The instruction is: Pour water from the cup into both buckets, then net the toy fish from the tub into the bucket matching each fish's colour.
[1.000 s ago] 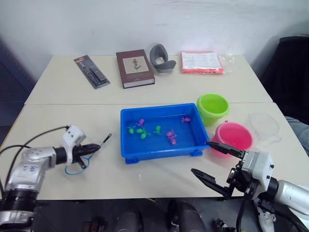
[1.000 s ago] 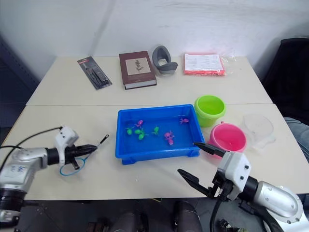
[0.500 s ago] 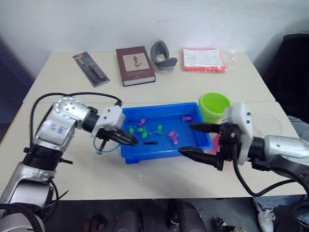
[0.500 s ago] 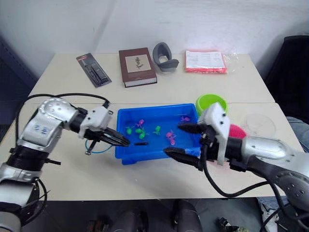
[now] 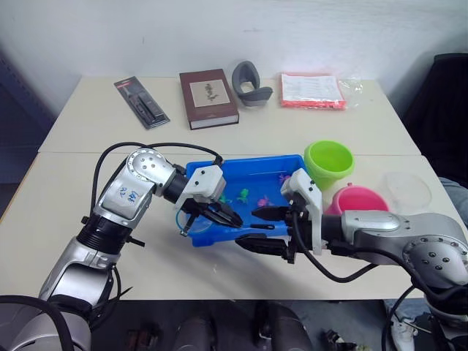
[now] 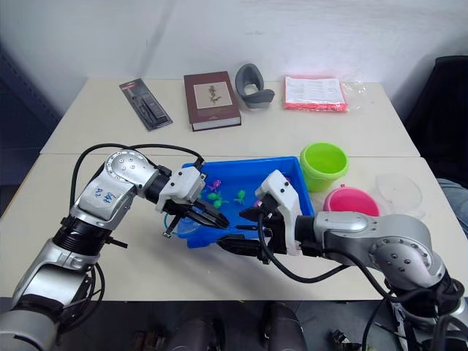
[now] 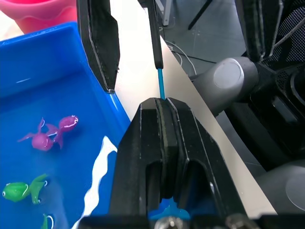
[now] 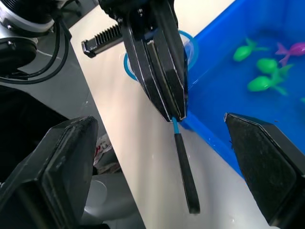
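The left hand (image 5: 223, 215) is clamped shut on the net handle (image 8: 183, 168) at the tub's (image 5: 285, 165) front rim. The right hand (image 5: 262, 229), fingers spread wide and empty, faces it. Toy fish (image 6: 240, 195) float in the tub. The green bucket (image 5: 328, 163) and pink bucket (image 5: 360, 201) stand at the tub's 3 o'clock; the cup (image 5: 408, 191) lies beyond.

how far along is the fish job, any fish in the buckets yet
No fish show in the green bucket or pink bucket; whether water was poured cannot be told. The clear cup sits beside them. In hand: the left gripper is shut on the net, whose handle points between the right gripper's open fingers, like a handover. Left: netting every toy fish from the tub.
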Tool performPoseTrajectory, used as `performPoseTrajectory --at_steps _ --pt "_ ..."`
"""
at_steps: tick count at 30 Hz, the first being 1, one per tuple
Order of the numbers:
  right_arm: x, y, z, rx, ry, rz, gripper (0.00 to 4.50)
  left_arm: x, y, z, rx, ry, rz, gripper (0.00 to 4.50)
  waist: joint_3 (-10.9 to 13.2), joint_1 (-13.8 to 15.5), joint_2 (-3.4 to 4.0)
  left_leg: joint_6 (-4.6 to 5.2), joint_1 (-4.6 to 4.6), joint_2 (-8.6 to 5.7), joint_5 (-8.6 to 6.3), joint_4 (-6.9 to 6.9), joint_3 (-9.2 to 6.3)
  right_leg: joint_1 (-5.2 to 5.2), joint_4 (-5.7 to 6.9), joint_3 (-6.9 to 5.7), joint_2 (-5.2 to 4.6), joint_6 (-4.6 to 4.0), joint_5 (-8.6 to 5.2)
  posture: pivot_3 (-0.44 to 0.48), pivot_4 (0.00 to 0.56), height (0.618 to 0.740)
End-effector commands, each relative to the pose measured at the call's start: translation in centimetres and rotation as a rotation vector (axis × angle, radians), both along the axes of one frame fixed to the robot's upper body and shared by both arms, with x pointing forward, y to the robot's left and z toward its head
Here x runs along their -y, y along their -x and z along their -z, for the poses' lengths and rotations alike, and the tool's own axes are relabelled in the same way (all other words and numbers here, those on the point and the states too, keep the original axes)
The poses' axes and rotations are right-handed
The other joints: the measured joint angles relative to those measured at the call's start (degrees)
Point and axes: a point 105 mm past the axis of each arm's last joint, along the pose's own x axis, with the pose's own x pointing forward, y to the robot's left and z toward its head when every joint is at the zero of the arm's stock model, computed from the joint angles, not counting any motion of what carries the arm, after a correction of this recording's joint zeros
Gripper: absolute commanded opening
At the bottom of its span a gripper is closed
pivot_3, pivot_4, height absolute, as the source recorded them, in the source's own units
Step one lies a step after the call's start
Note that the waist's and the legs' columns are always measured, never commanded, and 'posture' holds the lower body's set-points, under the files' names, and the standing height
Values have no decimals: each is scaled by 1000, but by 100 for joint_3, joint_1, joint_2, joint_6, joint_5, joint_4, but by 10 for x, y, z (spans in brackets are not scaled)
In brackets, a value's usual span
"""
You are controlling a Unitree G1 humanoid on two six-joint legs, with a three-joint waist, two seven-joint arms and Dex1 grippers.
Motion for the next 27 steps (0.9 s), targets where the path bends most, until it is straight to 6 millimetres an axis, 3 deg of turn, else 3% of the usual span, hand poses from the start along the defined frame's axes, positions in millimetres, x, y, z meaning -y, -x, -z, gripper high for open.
performPoseTrajectory --at_steps 1,13,17,23,27 --pt "-2 4 -5 -10 -27 -28 4500 1 1 -9 30 12 7 66 0 0 0 0 -23 1 0 14 -9 -16 7 -2 0 1 1 0 150 740" --pt "6 -3 -4 -26 -23 4 4500 1 0 -9 30 22 -15 66 0 6 0 2 -35 -3 0 22 -26 -17 5 -9 4 5 4 0 150 740" --pt "7 -5 -3 -23 -29 13 3215 2 1 -8 27 23 -13 0 0 5 0 2 -35 -3 0 22 -26 -17 5 -9 3 5 4 0 150 740" --pt "6 -6 -6 -13 -53 25 50 4 1 -7 30 29 -9 0 0 6 0 2 -35 -3 0 22 -26 -17 5 -10 4 5 4 0 150 740" --pt "7 -4 -6 0 -60 21 50 4 2 -7 15 58 -8 0 0 6 0 2 -35 -3 0 23 -26 -17 5 -12 4 5 4 0 150 740"
